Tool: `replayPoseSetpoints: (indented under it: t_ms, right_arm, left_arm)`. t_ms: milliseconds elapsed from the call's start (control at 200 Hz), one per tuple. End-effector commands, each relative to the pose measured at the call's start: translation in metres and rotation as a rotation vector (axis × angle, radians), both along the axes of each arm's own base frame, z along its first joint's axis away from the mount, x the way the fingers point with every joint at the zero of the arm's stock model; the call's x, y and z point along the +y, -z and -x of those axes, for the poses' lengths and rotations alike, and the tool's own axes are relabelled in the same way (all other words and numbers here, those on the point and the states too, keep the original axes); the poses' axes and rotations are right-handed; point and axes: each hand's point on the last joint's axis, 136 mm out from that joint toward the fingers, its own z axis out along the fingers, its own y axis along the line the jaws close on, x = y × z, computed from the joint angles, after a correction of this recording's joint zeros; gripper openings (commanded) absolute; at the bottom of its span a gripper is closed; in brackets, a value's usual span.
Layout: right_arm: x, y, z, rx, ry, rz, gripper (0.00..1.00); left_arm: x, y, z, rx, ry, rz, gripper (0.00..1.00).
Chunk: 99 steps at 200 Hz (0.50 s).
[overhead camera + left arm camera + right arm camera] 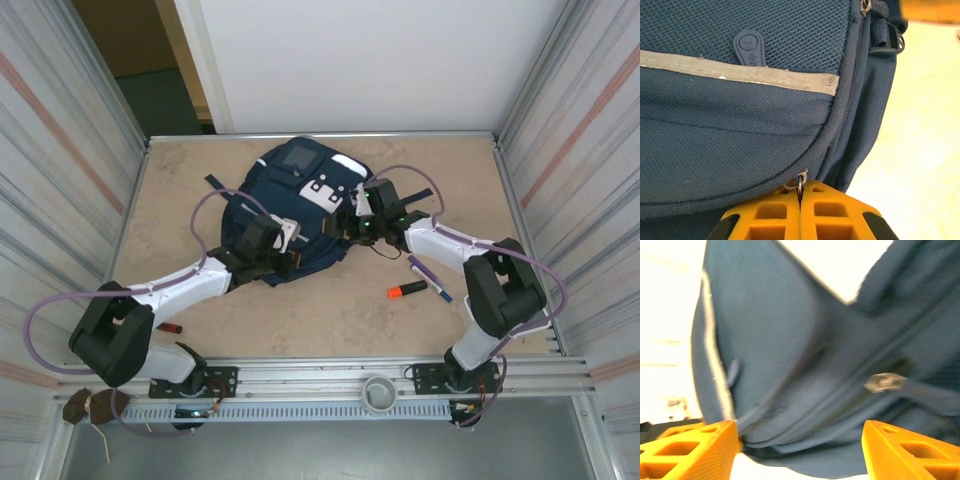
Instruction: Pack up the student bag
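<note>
Fingers (835, 212) of the left gripper (800, 194), ribbed yellow-orange plastic with hollow cells, are pressed together and pinch a small metal zipper pull ring (799, 184) at the lower seam of the student bag (740, 130). Its navy fabric is a coarse woven mesh, crossed by a flat grey-white stripe (740, 75) and carrying a rounded rubbery tab (750, 47). On the right gripper (800, 445), the wedge-shaped fingers (690, 450) stand spread wide, with soft folded navy cloth lying between them; the picture is blurred. From above, the bag (300, 185) lies slumped on the mottled beige table (300, 310), toward 11 o'clock from its centre. The left gripper (285, 240) sits at the bag's 7 o'clock edge, the right gripper (352, 222) at its 3 o'clock side. An orange highlighter (407, 290) and a slim purple pen (428, 277) lie at about 4 o'clock from the bag.
</note>
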Motion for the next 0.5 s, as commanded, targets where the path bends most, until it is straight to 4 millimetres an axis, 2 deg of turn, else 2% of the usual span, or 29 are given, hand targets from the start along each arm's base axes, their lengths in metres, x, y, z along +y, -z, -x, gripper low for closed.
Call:
replayPoseSetpoints:
  t_ms: [0,130,225,271,351,386,491]
  right_arm:
    - [0.024,-0.006,-0.001,0.043,-0.011,-0.107,0.62]
    - [0.043,0.002,-0.006,0.070,-0.040,-0.117,0.56]
    - [0.047,0.012,-0.012,0.090,-0.036,-0.110,0.49]
    - [0.046,0.017,-0.013,0.100,-0.030,-0.099,0.41]
    - [0.039,0.025,-0.015,0.107,-0.016,-0.073,0.18]
    - [0.036,0.028,-0.015,0.109,-0.015,-0.063,0.11]
    - [0.021,0.032,-0.012,0.109,-0.008,-0.027,0.00]
  left_arm:
    - [-0.011,-0.006,0.001,-0.015,0.026,0.040,0.00]
    - [-0.010,-0.006,0.003,-0.022,0.031,0.032,0.00]
    - [-0.005,-0.004,0.004,-0.024,0.023,0.013,0.00]
    - [-0.003,-0.004,0.004,-0.027,0.019,0.004,0.00]
    - [0.004,-0.002,0.005,-0.035,0.013,-0.030,0.00]
    - [0.008,-0.002,0.005,-0.040,0.006,-0.052,0.00]
    - [0.029,0.001,0.003,-0.060,-0.042,-0.155,0.00]
